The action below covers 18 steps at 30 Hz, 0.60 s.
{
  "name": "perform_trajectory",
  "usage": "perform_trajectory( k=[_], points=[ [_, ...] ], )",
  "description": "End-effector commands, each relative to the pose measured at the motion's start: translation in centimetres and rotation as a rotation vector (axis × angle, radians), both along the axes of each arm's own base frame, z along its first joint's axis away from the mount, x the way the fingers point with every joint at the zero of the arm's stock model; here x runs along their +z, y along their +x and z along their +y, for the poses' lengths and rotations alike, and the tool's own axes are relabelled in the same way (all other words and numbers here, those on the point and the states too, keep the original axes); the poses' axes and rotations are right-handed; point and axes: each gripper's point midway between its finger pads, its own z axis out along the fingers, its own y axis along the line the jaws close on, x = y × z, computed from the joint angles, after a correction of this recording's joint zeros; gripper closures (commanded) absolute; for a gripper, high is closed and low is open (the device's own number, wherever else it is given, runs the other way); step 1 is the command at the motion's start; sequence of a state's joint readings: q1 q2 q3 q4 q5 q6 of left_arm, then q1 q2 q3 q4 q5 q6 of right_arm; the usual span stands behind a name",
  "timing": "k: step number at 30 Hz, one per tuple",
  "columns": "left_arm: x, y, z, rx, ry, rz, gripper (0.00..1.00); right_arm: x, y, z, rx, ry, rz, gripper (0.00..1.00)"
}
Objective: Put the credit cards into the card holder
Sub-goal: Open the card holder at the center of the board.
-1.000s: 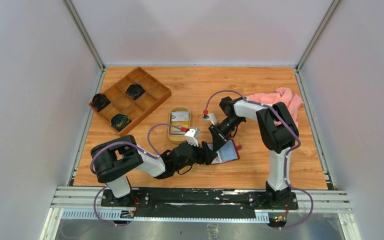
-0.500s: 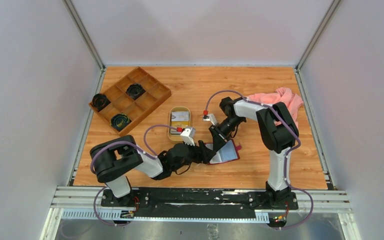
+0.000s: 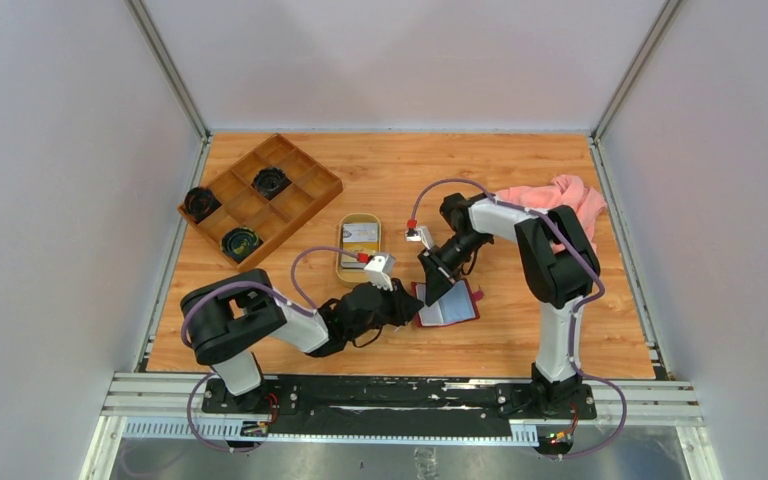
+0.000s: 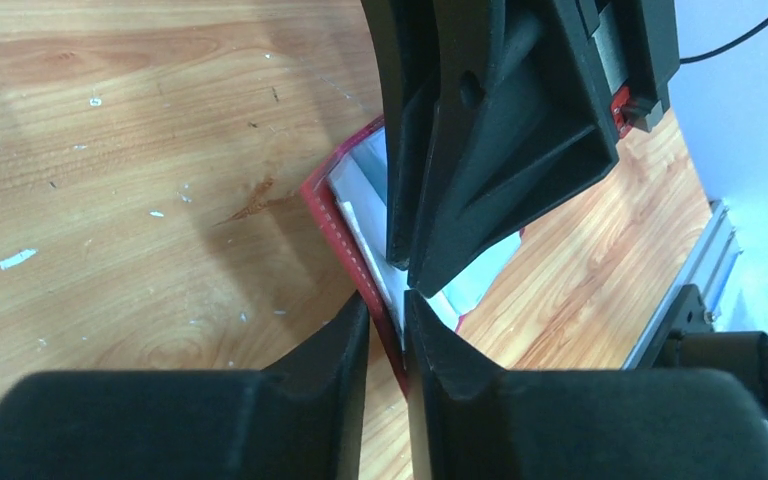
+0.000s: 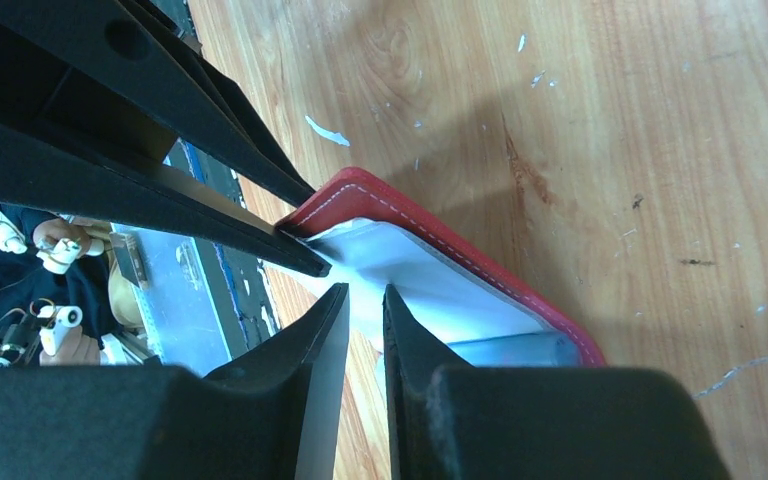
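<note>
Left gripper (image 4: 387, 312) first: jaws squeezed nearly together, nipping the red stitched edge of the card holder (image 5: 430, 265) at its near-left corner. Right beside it, almost nose to nose, the right gripper (image 5: 364, 292) comes down over the left half, its fingers just as narrow but still slightly apart over the pale inner flap. Between them the holder lies spread open on the table (image 3: 520, 340), about mid-width and nearer the front edge than the back.

Look out toward the table's middle and there's the job waiting: the credit cards (image 3: 360, 234) sit in the oval tray (image 3: 340, 245), just beyond the left wrist. Neither gripper carries one, and I can't tell whether any is tucked in yet. My read: opening done, loading all to come.
</note>
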<state>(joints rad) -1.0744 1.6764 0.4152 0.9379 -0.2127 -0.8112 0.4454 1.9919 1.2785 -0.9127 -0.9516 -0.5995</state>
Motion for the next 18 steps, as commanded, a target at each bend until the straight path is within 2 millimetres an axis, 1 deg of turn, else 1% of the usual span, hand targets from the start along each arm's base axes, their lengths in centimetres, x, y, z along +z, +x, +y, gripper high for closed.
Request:
perform_trajectory(
  k=[1, 5, 9, 12, 14, 16, 17, 18],
  points=[
    [-0.4, 0.7, 0.1, -0.002, 0.058, -0.039, 0.82, 1.8, 0.1, 0.1, 0.017, 0.043, -0.034, 0.77],
    [0.3, 0.8, 0.0, -0.052, 0.108, -0.122, 0.92, 3.0, 0.7, -0.6, 0.018, 0.062, -0.092, 0.77],
    [1.4, 0.5, -1.2, -0.177, 0.148, -0.234, 0.91, 5.6, 1.6, -1.9, 0.009, 0.112, -0.212, 0.76],
    [2.0, 0.1, -2.6, -0.283, 0.17, -0.296, 0.9, 7.7, 1.9, -2.8, 0.013, 0.165, -0.33, 0.73],
    [2.4, 0.1, -3.2, -0.327, 0.185, -0.331, 0.89, 8.9, 1.8, -3.3, 0.035, 0.204, -0.42, 0.7],
    [2.9, 0.2, -3.5, -0.357, 0.19, -0.362, 0.89, 9.7, 1.5, -3.4, 0.061, 0.238, -0.492, 0.67],
    [3.1, 0.3, -3.6, -0.368, 0.192, -0.38, 0.89, 10.2, 1.3, -3.5, 0.074, 0.254, -0.53, 0.63],
    [3.4, 0.4, -3.6, -0.377, 0.196, -0.397, 0.89, 10.3, 1.2, -3.5, 0.088, 0.267, -0.559, 0.61]
  ],
)
